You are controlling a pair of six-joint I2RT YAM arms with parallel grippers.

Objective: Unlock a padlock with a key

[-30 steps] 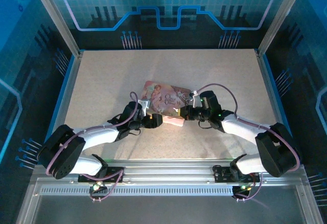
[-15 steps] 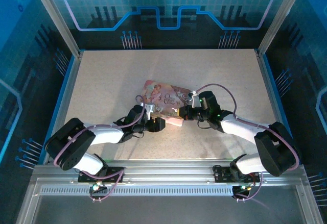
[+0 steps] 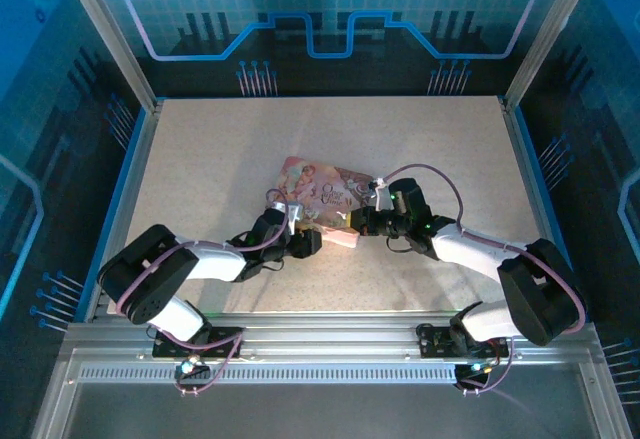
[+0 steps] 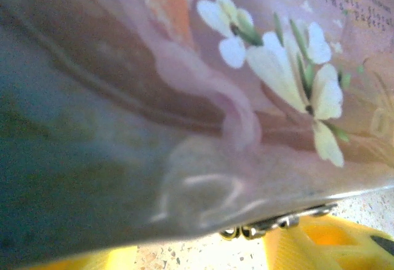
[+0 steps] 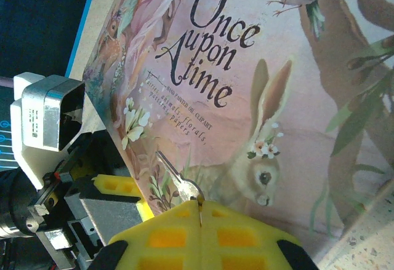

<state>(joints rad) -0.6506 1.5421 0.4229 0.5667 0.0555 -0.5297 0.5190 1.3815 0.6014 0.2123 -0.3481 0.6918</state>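
Note:
The key (image 5: 179, 182) is a thin silvery blade pointing up-left over the pink illustrated box (image 5: 258, 79). My right gripper (image 5: 200, 211) is shut on the key's head between its yellow pads (image 5: 246, 239). From above, the right gripper (image 3: 352, 223) sits at the box's (image 3: 322, 187) near edge. The left gripper (image 3: 308, 242) is just left of it. In the left wrist view, the box's side (image 4: 184, 98) looms blurred. A small silvery metal piece (image 4: 277, 222) hangs at its lower edge, and I cannot tell whether it is the padlock. The left gripper's (image 4: 203, 259) yellow pads (image 4: 320, 245) stand apart either side of it.
A pale pink piece (image 3: 342, 240) lies on the speckled table (image 3: 200, 159) between the two grippers. Blue rails (image 3: 130, 179) and dark walls bound the table at the left, right and back. The left wrist's grey camera block (image 5: 49, 115) sits close beside the right gripper.
The left arm has swung in and its gripper has closed up against the box's near edge, its jaws narrowing. The right gripper holds the key in the same place.

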